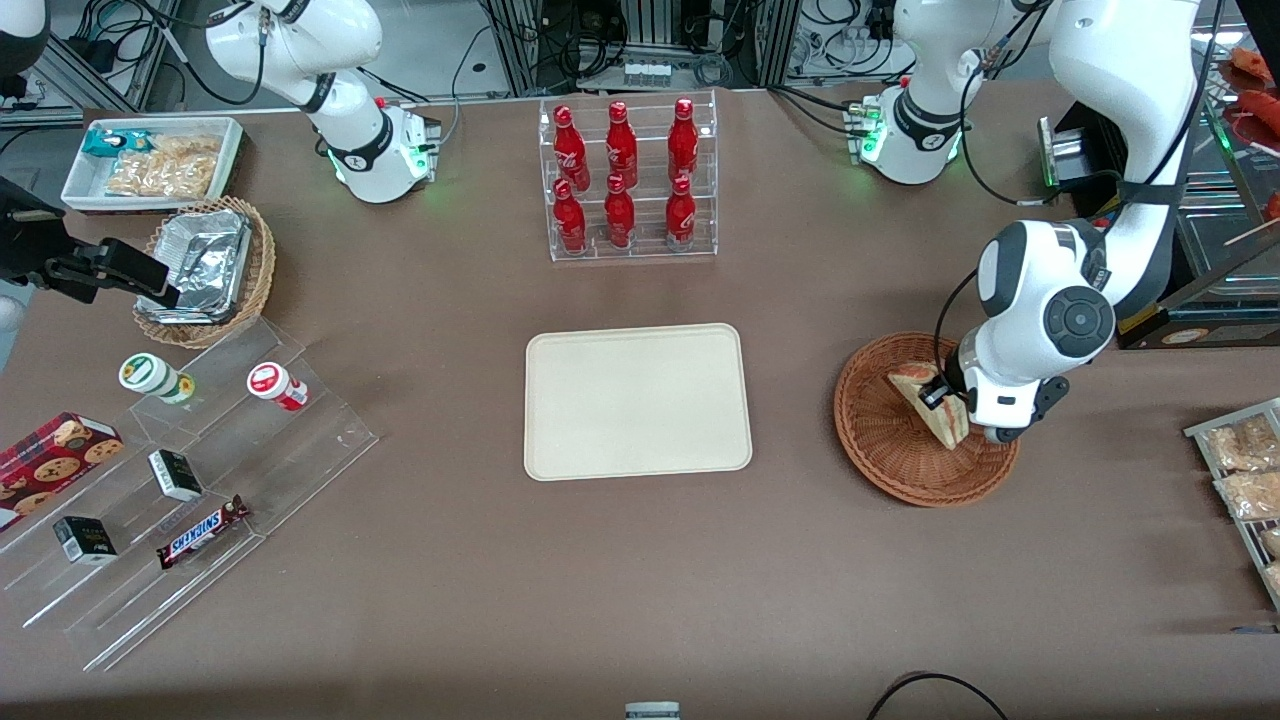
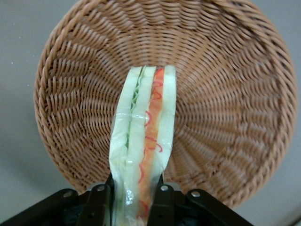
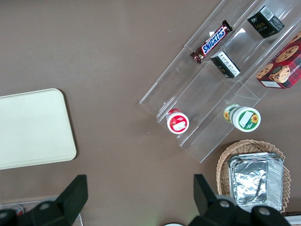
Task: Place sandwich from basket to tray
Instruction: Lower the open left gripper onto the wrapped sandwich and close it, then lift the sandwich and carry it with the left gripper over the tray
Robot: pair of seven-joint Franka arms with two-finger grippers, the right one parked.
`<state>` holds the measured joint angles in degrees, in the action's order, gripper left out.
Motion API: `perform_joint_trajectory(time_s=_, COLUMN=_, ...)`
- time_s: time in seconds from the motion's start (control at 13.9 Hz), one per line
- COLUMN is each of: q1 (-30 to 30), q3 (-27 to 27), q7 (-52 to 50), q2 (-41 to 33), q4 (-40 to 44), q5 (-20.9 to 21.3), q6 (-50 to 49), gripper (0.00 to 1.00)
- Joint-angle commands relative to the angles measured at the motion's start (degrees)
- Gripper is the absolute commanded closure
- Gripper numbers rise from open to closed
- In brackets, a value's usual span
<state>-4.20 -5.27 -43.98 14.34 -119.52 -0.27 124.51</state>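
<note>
Tool [image 2: 130, 200] is clamped on the sandwich [image 2: 143, 155] over the basket [image 2: 225, 94]; next, carry it toward nine o'clock to the tray [image 1: 637, 400].

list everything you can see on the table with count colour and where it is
sandwich: 1, pale bread with red and green filling, clamped in the claw over the basket
basket: 1, reddish-brown wicker, toward the working arm's end
tray: 1, cream, table middle, bare
bottles: 6, red, in a clear rack farther from the front camera than the tray
foil basket: 1, tan wicker, toward the parked arm's end
snickers bar: 1, brown, on clear steps nearer the camera than the foil basket
claw: 1, black, above the basket, shut on the sandwich
</note>
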Motion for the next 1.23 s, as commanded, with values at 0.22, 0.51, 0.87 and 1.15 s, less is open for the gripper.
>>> perform_joint_trajectory(time_s=0.22, q1=-10.29, q3=0.26, q7=9.08, q2=2.08, q4=6.38, q5=-0.17, q6=-4.79, gripper=0.91)
perform_joint_trajectory(time_s=0.51, q1=-17.50, q3=0.26, q7=8.03, q2=8.06, q4=17.63, q5=-0.52, q6=-12.00, gripper=0.91)
perform_joint_trajectory(time_s=0.87, q1=-24.35, q3=0.18, q7=1.53, q2=17.28, q4=28.62, q5=-1.83, q6=-12.19, gripper=0.90)
perform_joint_trajectory(time_s=1.15, q1=-30.24, q3=0.26, q7=-4.44, q2=24.23, q4=36.62, q5=-3.69, q6=-11.75, gripper=0.90)
